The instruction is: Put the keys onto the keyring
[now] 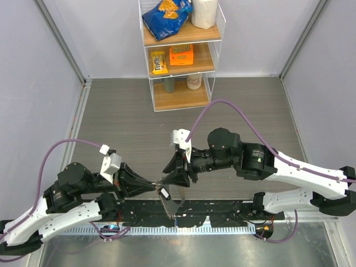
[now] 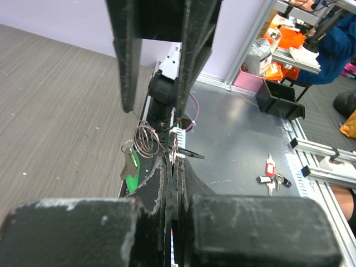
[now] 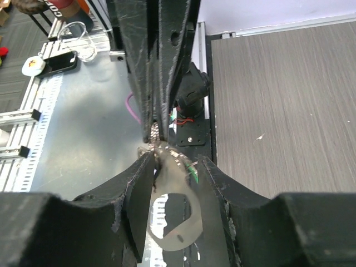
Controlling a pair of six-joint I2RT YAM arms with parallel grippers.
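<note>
1. Where the 2 grippers meet, above the near edge of the table [image 1: 122,122]: keyring [image 2: 146,139], a bunch of thin silvery loops, held off the surface.
2. Hanging just below those loops: green key [image 2: 132,169], pointing down, and whitish tag [image 3: 167,186], translucent, with a hole through it.
3. Pinching the keyring from one side: left gripper [image 2: 173,161], jaws pressed fully together on the wire.
4. Facing it tip to tip: right gripper [image 3: 175,160], jaws parted partway, whitish tag dangling in the gap with space on both sides; cannot tell whether its fingertips touch the loops.
5. Well apart from all this, on the metal strip [image 2: 233,139] near the arm bases: loose keys [image 2: 272,179], 1 with a red tag, the others dark-headed.
6. At the far edge of the table: wire shelf [image 1: 172,99], snack packs on its upper 2 levels.
</note>
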